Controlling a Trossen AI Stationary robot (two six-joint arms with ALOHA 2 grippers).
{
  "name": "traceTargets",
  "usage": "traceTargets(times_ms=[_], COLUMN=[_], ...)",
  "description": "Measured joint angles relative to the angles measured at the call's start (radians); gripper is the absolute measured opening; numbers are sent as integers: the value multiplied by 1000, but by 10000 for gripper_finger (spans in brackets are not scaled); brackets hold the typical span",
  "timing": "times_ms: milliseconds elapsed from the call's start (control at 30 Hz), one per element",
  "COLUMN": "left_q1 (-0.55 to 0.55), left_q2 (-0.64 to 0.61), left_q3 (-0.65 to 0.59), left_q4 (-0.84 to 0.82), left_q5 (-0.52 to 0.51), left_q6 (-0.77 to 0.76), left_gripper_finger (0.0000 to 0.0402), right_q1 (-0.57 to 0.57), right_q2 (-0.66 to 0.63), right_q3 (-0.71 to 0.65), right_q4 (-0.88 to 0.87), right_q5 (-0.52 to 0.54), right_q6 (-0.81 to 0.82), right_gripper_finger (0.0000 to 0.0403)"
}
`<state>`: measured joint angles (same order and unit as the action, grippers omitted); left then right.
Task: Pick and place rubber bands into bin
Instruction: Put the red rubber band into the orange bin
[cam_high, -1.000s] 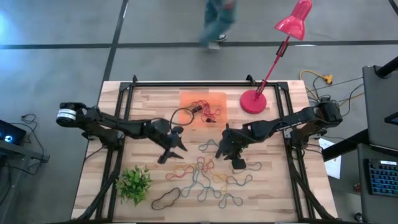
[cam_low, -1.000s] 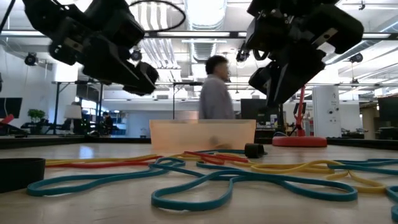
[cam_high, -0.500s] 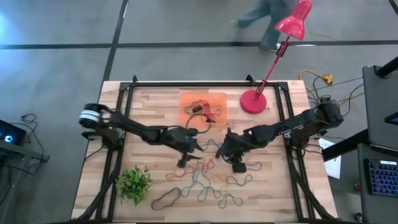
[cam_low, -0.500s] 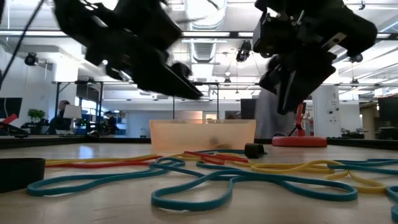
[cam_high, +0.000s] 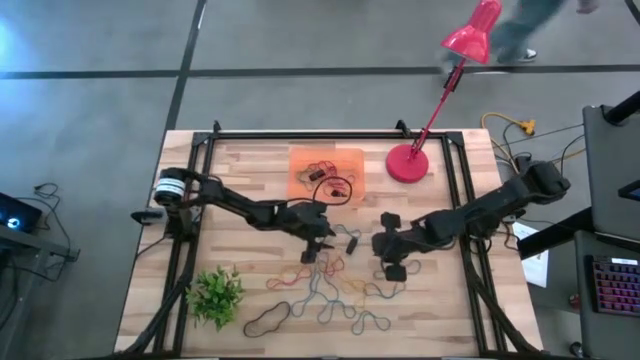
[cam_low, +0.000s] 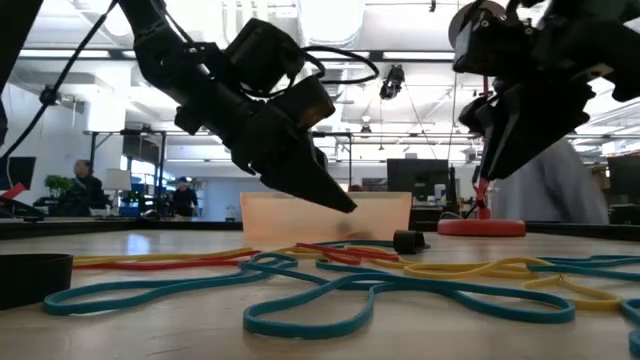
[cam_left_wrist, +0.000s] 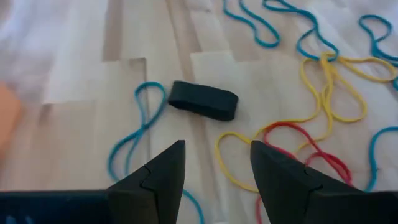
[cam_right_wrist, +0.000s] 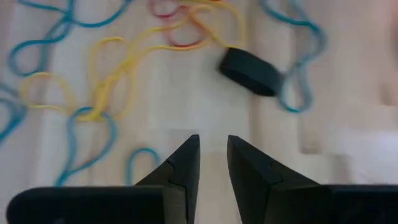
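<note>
my left gripper (cam_high: 322, 243) hangs low over the far edge of the rubber bands (cam_high: 325, 290), just in front of the bin (cam_high: 326, 160), which sits at the table's far middle with a few bands already inside. its fingers (cam_left_wrist: 163, 174) stand well apart and hold nothing. between them, in the left wrist view, lie a blue band (cam_left_wrist: 138, 127) and a yellow band (cam_left_wrist: 233, 155), with a short black band (cam_left_wrist: 204, 99) just beyond. to do this step well i should settle on one loop, probably the blue one, and bring one fingertip down inside it so the close catches a single strand, not a tangle. farther right, my right gripper (cam_high: 392, 247) hovers over the pile's right side, fingers (cam_right_wrist: 180, 163) nearly together and empty; before it descends i should open them again.
</note>
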<state>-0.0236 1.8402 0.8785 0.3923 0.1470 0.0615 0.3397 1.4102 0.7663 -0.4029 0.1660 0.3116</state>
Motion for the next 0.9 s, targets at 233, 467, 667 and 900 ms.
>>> traceTargets(times_ms=[233,467,667,900], left_q1=[-4,-22,-47,-71], left_q2=[-58,-72,-50,-1], left_q3=[-3,-7,-8,0], left_q4=[-218,-254,-210,-158], left_q5=[-64,11,17,18], left_q6=[53,70,77,112], left_gripper_finger=[166,166,166,166], right_q1=[23,23,23,22], right_q2=[-88,-136,-134,-134], right_q3=[-93,-183,-217,-218], right_q4=[108,253,344,358], right_q5=[69,74,75,81], right_q6=[22,3,-14,-18], right_gripper_finger=[77,76,68,73])
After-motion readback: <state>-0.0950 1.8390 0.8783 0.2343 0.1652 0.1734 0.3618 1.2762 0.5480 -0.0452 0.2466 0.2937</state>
